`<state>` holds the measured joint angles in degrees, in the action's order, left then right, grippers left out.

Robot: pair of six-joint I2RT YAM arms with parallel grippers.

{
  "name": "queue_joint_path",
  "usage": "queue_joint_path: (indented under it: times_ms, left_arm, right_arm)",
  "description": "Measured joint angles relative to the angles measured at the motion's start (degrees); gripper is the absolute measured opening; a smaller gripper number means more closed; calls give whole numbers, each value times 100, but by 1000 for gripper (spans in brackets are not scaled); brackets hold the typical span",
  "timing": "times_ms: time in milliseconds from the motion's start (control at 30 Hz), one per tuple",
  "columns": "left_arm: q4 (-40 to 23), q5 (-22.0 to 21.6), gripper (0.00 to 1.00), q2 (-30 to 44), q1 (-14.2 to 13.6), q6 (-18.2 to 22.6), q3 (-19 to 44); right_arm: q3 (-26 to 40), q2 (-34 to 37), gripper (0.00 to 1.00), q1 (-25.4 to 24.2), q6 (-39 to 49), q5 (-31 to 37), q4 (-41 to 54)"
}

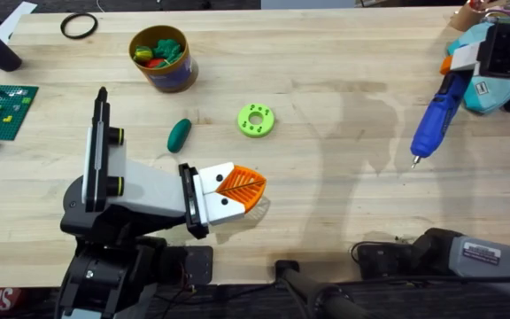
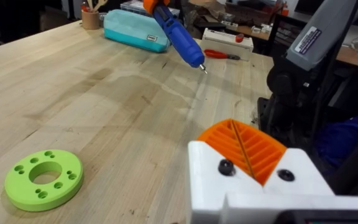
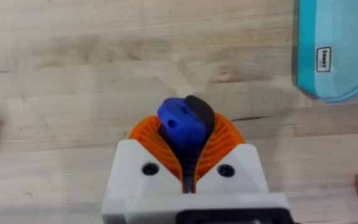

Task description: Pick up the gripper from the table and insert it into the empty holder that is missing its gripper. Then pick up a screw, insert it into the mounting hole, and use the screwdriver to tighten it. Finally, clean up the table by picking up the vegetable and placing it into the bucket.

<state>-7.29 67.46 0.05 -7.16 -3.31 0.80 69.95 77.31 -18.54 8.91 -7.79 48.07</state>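
Note:
The blue screwdriver (image 1: 436,120) hangs tilted over the right side of the table (image 1: 343,62), with its metal bit low near the wood. My right gripper (image 1: 459,60) is shut on its black-capped top end (image 3: 188,121), orange pads on both sides. The screwdriver (image 2: 178,32) also appears in the left wrist view. My left gripper (image 1: 242,188) is shut with nothing in it, its orange ribbed pads (image 2: 244,146) pressed together well above the middle of the table. The dark green vegetable (image 1: 179,135) lies left of centre. The yellow-tan bucket (image 1: 162,60) holds toy pieces. The loose gripper and the holder are out of view.
A lime-green ring (image 1: 256,120) lies beside the vegetable. A teal pouch (image 1: 494,93) and red pliers (image 2: 225,55) sit at the far right. A black ring (image 1: 79,27) and a green brick plate (image 1: 3,105) are at the left.

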Motion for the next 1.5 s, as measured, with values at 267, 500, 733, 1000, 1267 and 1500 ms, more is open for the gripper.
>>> queue_joint_path:
  times_ms: [267, 500, 733, 1000, 1267, 1500]
  left_arm:
    - [-17, 4, 9, 0, 0, 0, 0]
    - [-17, 4, 9, -2, 0, -11, 0]
    - [-17, 6, 9, -2, 0, -13, 0]
    - [-19, 6, 9, -2, 0, -13, 0]
    - [-19, 5, 9, -2, 0, -13, 0]
    - [-19, 6, 9, -1, 0, -13, 0]
  right_arm:
    - [-87, -528, 42, 52, -35, -6, -76]
    - [-85, -428, 42, 273, -39, -67, -165]
    - [-87, 683, 42, 680, -31, -63, -687]
    - [-87, 1522, 42, 1047, 37, 6, -817]
    - [-87, 1835, 42, 1055, 52, 48, -835]
    - [-87, 1833, 395, 1056, 56, 46, -897]
